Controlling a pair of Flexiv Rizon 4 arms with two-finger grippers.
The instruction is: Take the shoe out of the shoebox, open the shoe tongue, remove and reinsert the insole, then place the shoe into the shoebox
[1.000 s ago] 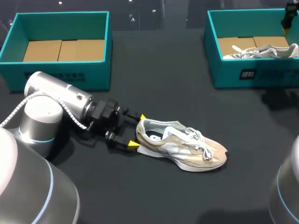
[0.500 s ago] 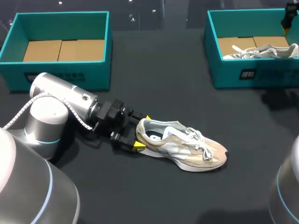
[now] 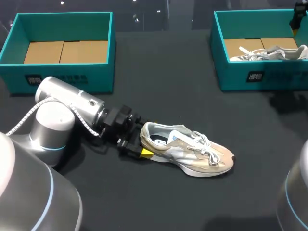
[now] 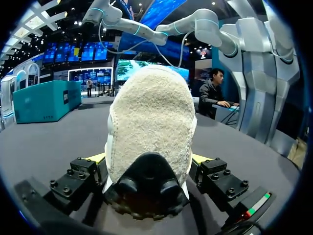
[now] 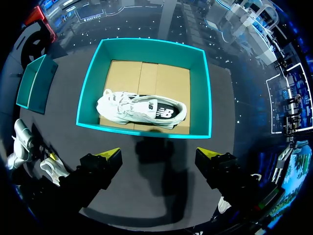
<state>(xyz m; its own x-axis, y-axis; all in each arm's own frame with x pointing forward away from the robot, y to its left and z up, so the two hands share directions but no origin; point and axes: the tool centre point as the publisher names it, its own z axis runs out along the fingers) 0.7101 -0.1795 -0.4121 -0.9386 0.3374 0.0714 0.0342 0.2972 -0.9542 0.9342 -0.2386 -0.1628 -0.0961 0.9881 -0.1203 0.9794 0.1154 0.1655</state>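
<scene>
My left gripper (image 4: 149,159) has yellow tips, the shoe (image 3: 188,152) is beige with white laces, the shoeboxes (image 3: 98,72) teal, the table (image 3: 163,72) black.

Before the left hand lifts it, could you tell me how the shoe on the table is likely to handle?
The shoe probably droops at the toe, since the left hand is at its heel only. Its fabric upper looks soft, so the heel may squash. The loose laces could dangle and snag.

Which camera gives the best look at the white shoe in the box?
The right wrist view: it looks straight down into the shoebox and shows the whole white shoe inside. The head view catches only its top above the box wall. The left wrist view does not show it.
</scene>
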